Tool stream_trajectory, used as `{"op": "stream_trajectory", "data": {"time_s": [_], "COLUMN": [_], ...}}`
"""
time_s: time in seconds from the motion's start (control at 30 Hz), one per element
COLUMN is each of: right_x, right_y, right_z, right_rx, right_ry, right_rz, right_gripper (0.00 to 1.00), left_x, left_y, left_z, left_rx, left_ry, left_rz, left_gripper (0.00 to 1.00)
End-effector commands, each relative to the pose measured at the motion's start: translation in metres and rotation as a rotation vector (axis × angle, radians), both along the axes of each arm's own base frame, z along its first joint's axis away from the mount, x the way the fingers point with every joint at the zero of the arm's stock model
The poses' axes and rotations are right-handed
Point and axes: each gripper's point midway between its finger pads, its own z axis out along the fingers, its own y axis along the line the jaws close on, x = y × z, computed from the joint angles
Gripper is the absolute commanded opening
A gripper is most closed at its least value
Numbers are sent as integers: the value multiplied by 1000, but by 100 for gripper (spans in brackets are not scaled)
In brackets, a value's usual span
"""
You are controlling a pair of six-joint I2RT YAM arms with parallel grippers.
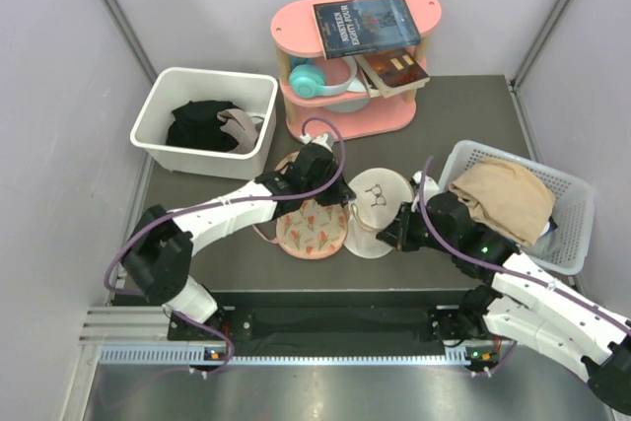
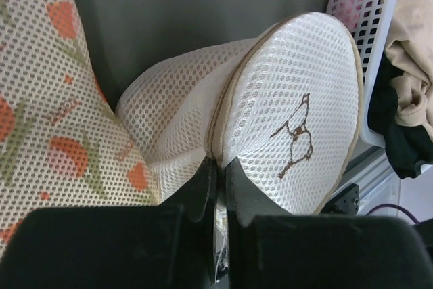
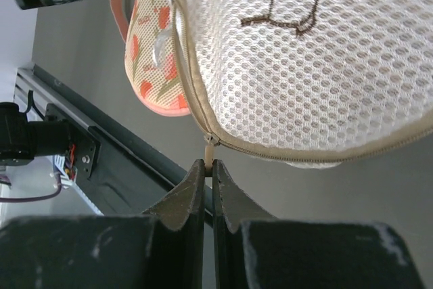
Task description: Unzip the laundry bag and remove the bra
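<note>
- A dark grey table (image 1: 463, 115) is seen from above, with both arms reaching in from its near edge
- A pink shelf (image 1: 296, 22) is placed at the far edge; a book (image 1: 367, 25) is laid on its top and teal headphones (image 1: 308, 81) are kept on the level below
- A white slotted basket (image 1: 572, 234) is set at the right, filled by a beige garment (image 1: 503, 199)
- A white bin (image 1: 251, 150) is set at the far left, and black clothes (image 1: 202, 125) are held in it
- The laundry bag (image 1: 380, 199) is found at the middle of the table, between the two grippers, its round mesh face with a brown stitched figure turned up; the zip is seen closed along the rim, and what lies inside cannot be made out
- A floral pouch (image 1: 311, 229) is laid just left of it, touching it
- The left gripper (image 2: 218, 174) is clamped on the bag's rim at the seam
- The right gripper (image 3: 209, 166) is pinched tight on the zip pull (image 3: 210, 148), a small tan tab at the bag's near edge
</note>
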Motion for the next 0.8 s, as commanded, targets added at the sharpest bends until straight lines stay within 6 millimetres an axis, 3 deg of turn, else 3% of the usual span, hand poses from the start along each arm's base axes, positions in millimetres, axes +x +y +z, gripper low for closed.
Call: {"op": "stream_trajectory", "data": {"time_s": [0.0, 0.03, 0.07, 0.17, 0.2, 0.23, 0.43, 0.57, 0.77], "right_x": [10, 9, 10, 11, 11, 12, 14, 13, 9], "right_y": [12, 13, 14, 17, 18, 19, 31, 40, 55], "right_z": [38, 37, 35, 31, 32, 31, 28, 25, 24], "right_rx": [80, 85, 84, 83, 86, 85, 98, 103, 105], "right_ry": [-82, -79, -71, -65, -68, -66, -52, -41, -34], "right_rz": [19, 23, 24, 29, 36, 38, 77, 106, 155], "right_gripper": [0, 0, 0, 0, 0, 0, 0, 0, 0], "left_x": [16, 16, 14, 7, 4, 0, -36, -49, -46], "left_y": [-8, -7, -4, 6, 9, 14, 41, 42, 29], "left_z": [17, 17, 17, 16, 15, 21, 1, 3, 12], "left_rx": [20, 22, 27, 31, 28, 17, -48, -150, -198], "left_ry": [-62, -62, -58, -34, -23, -26, 94, 132, 125], "left_rz": [-44, -45, -40, -11, -1, 13, 109, 158, 155], "left_gripper": [10, 18, 35, 68, 71, 74, 77, 75, 74]}}
